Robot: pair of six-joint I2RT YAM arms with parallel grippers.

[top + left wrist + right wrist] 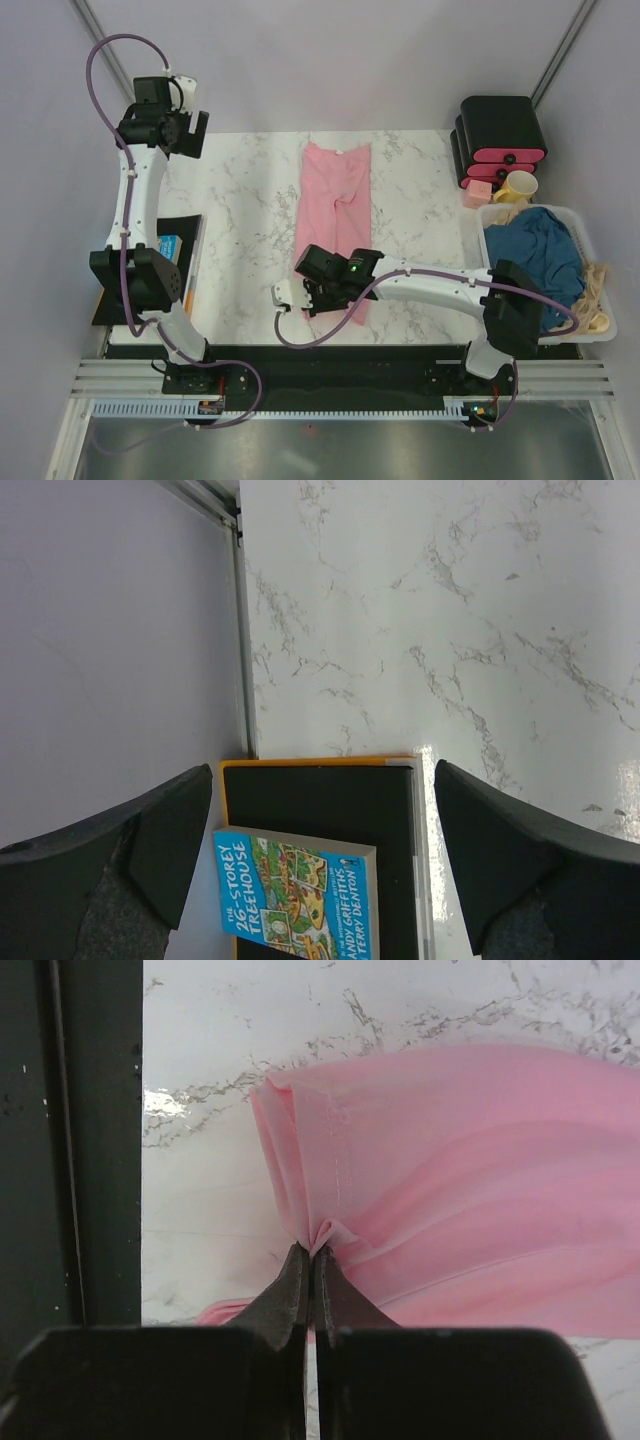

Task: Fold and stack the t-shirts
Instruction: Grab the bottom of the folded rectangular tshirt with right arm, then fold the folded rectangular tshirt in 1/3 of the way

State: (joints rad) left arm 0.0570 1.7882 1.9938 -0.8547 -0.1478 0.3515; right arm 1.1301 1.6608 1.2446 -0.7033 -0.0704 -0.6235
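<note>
The right pincer [311, 1260] is pinching shut on the near end of the pink t-shirt [337, 195], whose long axis is running straight away across the surface [240, 200] (left pincer [322, 772] gaping empty, well apart).

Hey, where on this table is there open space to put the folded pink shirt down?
Widest bare marble lies left of the pink t-shirt, bounded by the book. A narrower strip runs between that shirt and the white basket. The far right corner is crowded: black boxes, yellow mug.
</note>
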